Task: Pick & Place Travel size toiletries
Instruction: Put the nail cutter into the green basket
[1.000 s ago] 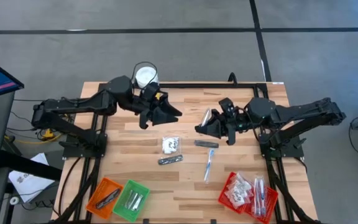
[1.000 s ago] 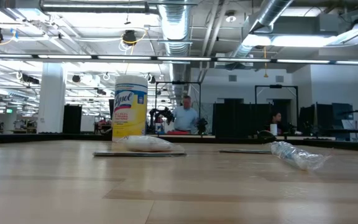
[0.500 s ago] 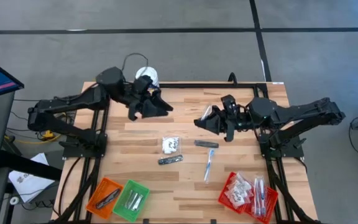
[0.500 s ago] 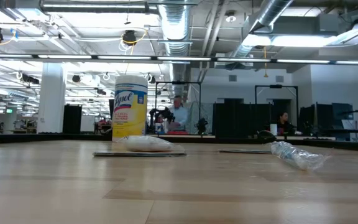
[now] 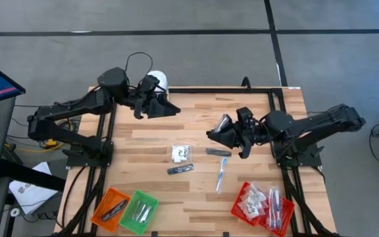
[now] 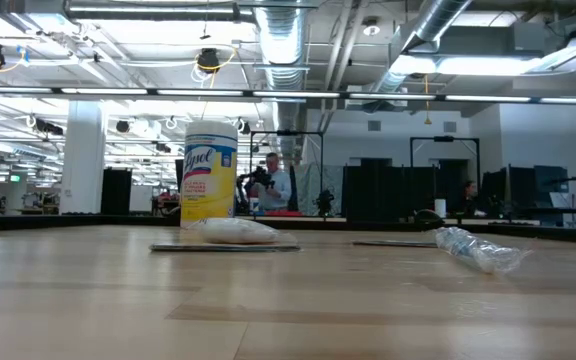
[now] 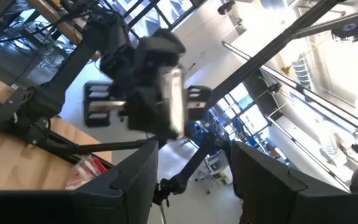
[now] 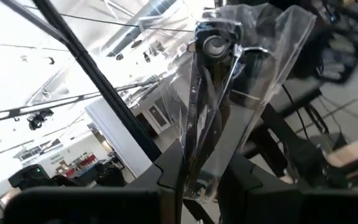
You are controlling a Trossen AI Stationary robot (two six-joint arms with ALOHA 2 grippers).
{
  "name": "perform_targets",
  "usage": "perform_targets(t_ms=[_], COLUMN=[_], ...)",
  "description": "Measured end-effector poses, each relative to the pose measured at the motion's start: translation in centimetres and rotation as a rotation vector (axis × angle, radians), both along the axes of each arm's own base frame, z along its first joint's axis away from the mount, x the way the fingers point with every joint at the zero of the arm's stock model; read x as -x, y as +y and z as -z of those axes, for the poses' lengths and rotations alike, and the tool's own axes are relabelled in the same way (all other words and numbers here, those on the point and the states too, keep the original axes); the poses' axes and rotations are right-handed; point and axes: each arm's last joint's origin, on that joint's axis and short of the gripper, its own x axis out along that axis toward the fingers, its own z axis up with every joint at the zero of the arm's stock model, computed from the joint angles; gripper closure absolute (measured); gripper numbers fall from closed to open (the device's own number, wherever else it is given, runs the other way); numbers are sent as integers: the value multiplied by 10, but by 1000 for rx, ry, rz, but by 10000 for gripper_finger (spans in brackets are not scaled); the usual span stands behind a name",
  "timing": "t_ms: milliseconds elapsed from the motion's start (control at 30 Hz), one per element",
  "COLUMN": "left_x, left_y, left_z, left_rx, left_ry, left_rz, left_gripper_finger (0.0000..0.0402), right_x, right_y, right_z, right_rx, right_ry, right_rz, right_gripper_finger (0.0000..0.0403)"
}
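Left end effector (image 5: 170, 110) has pulled back to the far-left corner by the yellow canister (image 5: 156, 80), fingers wide, empty. Right end effector (image 5: 214, 134) has stayed in place, clamped on a clear-wrapped toiletry (image 8: 229, 81), likely bound for the red basket (image 5: 263, 205). Sachet (image 5: 180, 153), dark tube (image 5: 179, 168), wrapped stick (image 5: 222, 174) still lie mid-worktop (image 5: 196, 204).

table (image 6: 288, 300): pale wood, runs level across | yellow canister (image 6: 209, 172): upright at the far edge, left of centre, white lid | white sachet (image 6: 236, 231): lying flat just in front of canister | clear crinkled wrapper (image 6: 476, 248): lying on the right | person (image 6: 271, 186): standing far back in the room
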Motion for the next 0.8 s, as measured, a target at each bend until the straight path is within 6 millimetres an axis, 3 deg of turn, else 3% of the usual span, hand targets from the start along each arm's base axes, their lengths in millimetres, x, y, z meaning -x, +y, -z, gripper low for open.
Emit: perform_targets(t_ms=[100,200,600,800], left_x=[2,1,-24,-57], left_y=[-1,0,10,17], left_z=[-2,-1,16,45], left_rx=[-6,-25,-128,-48], left_ry=[-13,-12,1,99], left_rz=[0,-16,-157,-83], left_gripper_finger=[204,204,204,192], right_x=[-1,-1,-5,-7], right_y=[-5,-8,-24,-27], right_z=[10,8,13,26], right_rx=[-80,-104,-144,-115], right_ry=[-6,-31,23,154], right_rz=[-2,1,77,94], right_gripper_finger=[350,350,350,346])
